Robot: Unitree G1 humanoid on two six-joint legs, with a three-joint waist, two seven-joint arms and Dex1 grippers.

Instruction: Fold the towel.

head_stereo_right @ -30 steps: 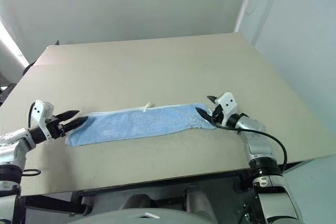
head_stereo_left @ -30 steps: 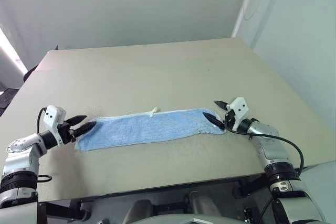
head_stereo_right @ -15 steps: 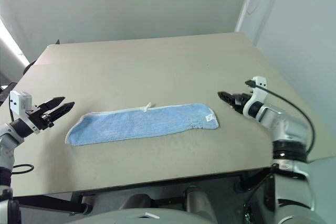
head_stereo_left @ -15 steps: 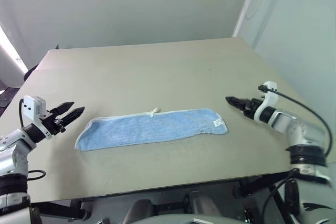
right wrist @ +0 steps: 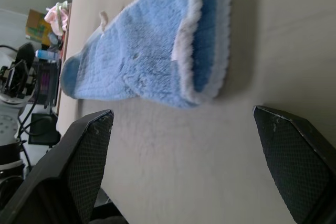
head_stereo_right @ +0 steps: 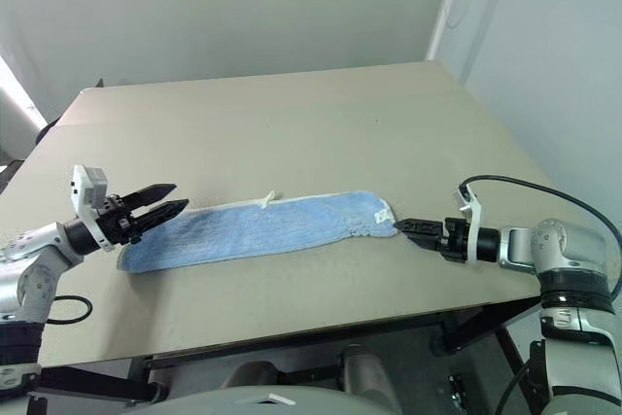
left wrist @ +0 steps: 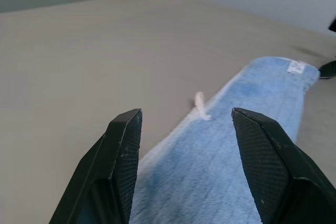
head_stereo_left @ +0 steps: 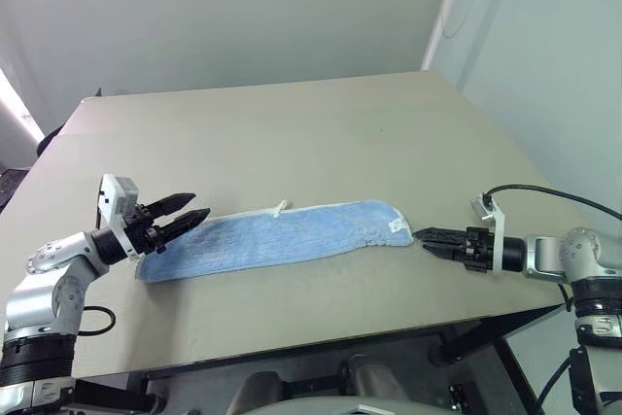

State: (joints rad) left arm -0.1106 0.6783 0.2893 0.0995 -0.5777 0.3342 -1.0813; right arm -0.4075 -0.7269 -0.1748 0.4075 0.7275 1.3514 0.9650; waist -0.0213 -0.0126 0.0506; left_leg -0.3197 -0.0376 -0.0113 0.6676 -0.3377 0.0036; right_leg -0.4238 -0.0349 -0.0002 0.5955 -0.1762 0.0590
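From the head view I see the towel (head_stereo_left: 277,237), a soft, light strip folded lengthwise, lying near the table's (head_stereo_left: 292,133) front edge. My left claw (head_stereo_left: 185,213) hovers apart over its left end.

Right wrist view: the right claw (right wrist: 186,145) gapes wide beside the layered right end, my likely pinch point. Nothing obstructs.

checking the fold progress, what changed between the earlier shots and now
Both grippers let go of the towel ends and backed off. The left gripper has since returned over its end, open; the right gripper rolled over and sits open just off the other end. The towel stayed flat, folded lengthwise.
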